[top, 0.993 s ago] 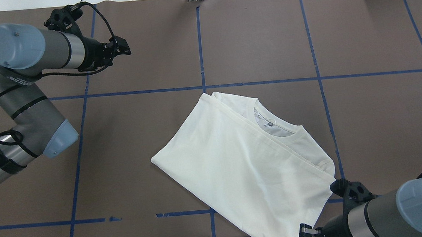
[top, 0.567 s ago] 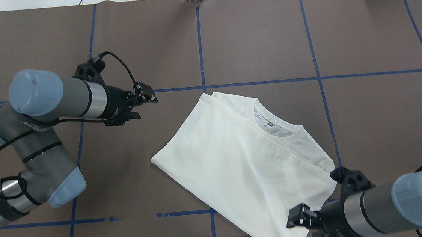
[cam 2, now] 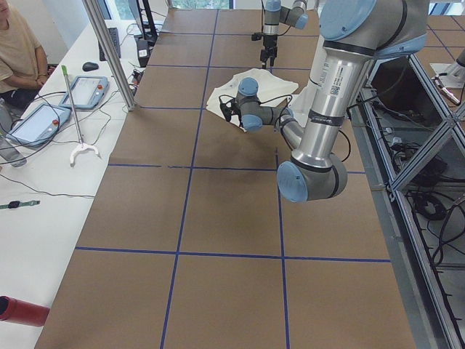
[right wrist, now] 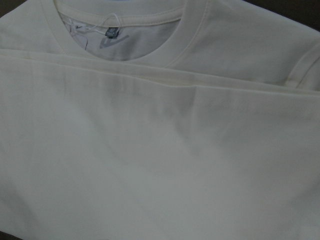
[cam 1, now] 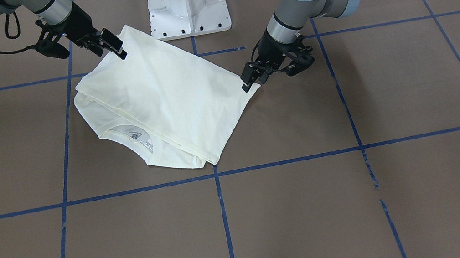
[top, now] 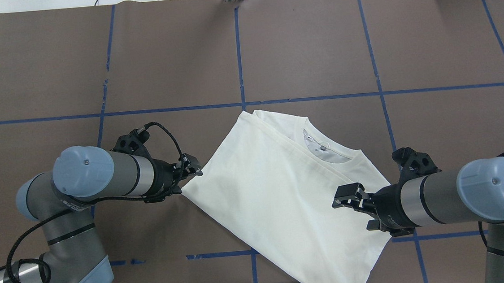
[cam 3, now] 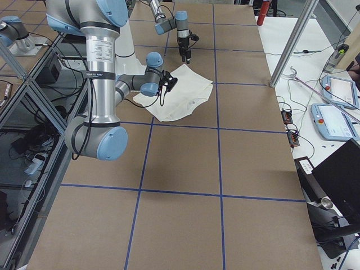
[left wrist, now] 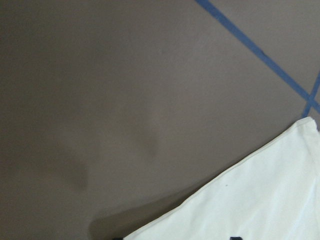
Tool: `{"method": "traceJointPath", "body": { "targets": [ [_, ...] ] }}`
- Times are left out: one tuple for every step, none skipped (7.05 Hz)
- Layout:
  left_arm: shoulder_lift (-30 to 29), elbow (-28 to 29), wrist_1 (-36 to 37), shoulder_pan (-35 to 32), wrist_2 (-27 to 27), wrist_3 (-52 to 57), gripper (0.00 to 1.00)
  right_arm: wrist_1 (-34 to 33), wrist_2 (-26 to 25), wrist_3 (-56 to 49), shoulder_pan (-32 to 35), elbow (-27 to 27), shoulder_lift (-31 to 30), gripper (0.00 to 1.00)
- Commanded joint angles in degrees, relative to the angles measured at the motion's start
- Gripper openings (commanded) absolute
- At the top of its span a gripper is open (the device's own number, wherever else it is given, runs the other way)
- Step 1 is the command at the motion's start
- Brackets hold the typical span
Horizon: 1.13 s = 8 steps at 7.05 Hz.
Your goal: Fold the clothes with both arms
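The cream shirt [top: 278,193] lies folded crosswise on the brown worktop [top: 316,42]. It slants through the lower middle of the overhead frame, plain side up, with the collar [top: 330,154] toward the right. The left tool [cam 1: 252,82] sits at the shirt's pointed corner on that frame's left, its jaws seemingly parted and nothing pinched. The right tool [top: 354,209] hangs over the cloth at lower right, also seemingly spread and empty.

I judge three risks:
- The left tool could close just beside the corner and catch only the top layer, or none, so the layers peel apart on the lift.
- The right tool could pinch mid-panel rather than an edge and bunch the fabric.
- Unequal lifts could drag the shirt askew across the worktop.
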Motion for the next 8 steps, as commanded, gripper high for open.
{"method": "traceJointPath", "body": {
  "targets": [
    [0.4, 0.8, 0.2, 2.7, 2.9, -0.1, 0.73, 0.0, 0.0, -0.1, 0.2, -0.3, 0.5, 1.0],
    [0.4, 0.9, 0.2, 2.7, 3.1, -0.1, 0.7, 0.0, -0.1, 0.1, 0.2, -0.3, 0.6, 1.0],
    [0.4, 0.9, 0.2, 2.8, 4.0, -0.2, 0.4, 0.0, -0.5, 0.4, 0.2, -0.3, 1.4, 1.0],
    [0.4, 1.3, 0.4, 2.8, 5.1, -0.1, 0.07, 0.0, -1.2, 0.5, 0.2, -0.3, 1.6, 1.0],
    [0.3, 1.2, 0.4, 2.8, 5.2, -0.1, 0.0, 0.0, -1.8, 0.6, 0.2, -0.3, 2.3, 1.0],
    [0.3, 1.2, 0.4, 2.6, 5.2, 0.1, 0.0, 0.0, -2.0, 0.6, 0.1, -0.4, 2.3, 1.0],
    [1.6, 0.0, 0.4, 1.4, 4.9, 1.1, 0.0, 0.0, -2.1, 0.6, 0.2, -0.4, 2.4, 1.0],
    [1.6, 0.5, 0.5, -1.4, 5.1, 6.0, 0.0, 0.0, -3.9, 0.6, 0.3, -0.5, 3.4, 1.0]
  ]
}}
